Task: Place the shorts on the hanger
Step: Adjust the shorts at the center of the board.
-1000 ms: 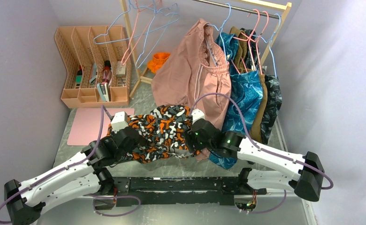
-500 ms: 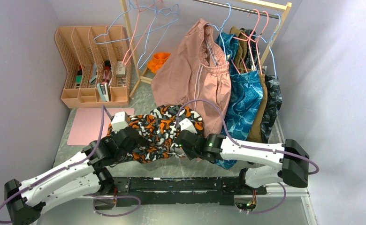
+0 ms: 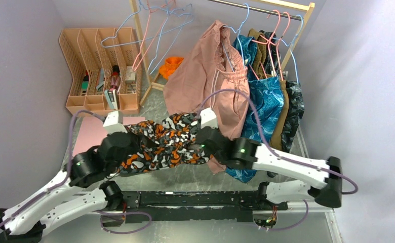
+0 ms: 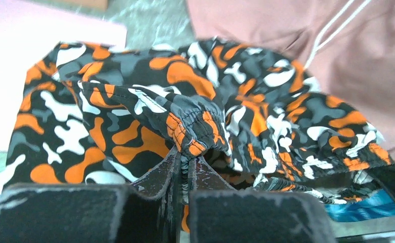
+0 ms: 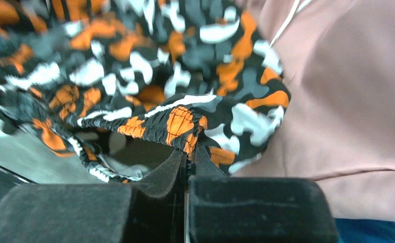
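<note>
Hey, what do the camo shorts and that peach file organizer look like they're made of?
The shorts: thin woven fabric, probably a matte synthetic, judging by the fine wrinkles and the gathered elastic waistband. The file organizer: likely moulded plastic, matte peach, with lattice-perforated walls.

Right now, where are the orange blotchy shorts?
In the top view the shorts sit near the middle, held between the left gripper and the right gripper, just in front of the dusty-pink garment hanging on the rack.
</note>
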`<move>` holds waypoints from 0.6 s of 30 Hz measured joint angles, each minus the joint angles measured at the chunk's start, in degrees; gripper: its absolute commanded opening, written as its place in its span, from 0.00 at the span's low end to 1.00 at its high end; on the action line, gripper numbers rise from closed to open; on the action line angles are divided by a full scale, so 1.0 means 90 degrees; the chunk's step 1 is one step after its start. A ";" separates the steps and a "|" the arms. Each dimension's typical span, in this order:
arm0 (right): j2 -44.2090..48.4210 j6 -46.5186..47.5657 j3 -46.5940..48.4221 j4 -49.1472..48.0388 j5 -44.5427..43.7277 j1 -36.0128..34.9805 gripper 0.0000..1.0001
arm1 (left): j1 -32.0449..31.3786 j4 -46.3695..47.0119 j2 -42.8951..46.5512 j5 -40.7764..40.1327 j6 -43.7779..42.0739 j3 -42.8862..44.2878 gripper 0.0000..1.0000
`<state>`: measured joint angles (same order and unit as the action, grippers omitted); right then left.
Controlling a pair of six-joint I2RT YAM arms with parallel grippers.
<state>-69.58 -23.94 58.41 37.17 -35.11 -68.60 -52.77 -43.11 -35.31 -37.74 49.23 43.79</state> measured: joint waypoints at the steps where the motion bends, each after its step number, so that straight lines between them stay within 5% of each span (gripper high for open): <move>1: 0.0189 0.0053 0.0083 -0.0102 -0.0080 0.0005 0.00 | 0.0000 0.0002 0.0117 -0.0019 -0.0121 0.0155 0.07; 9: 0.2577 0.0483 0.0068 -0.2096 -0.0738 0.0015 0.00 | -0.0007 0.0731 0.1328 -0.0036 -0.1498 0.0874 0.07; 18: 0.2567 -0.0012 -0.0464 -0.2191 -0.0984 -0.0015 0.00 | -0.0066 0.0746 0.2756 -0.0005 -0.1399 0.0219 0.07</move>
<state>-46.48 -24.05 54.24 17.45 -43.97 -68.73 -53.36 -36.40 -10.50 -37.78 36.64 45.76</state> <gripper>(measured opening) 0.021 0.079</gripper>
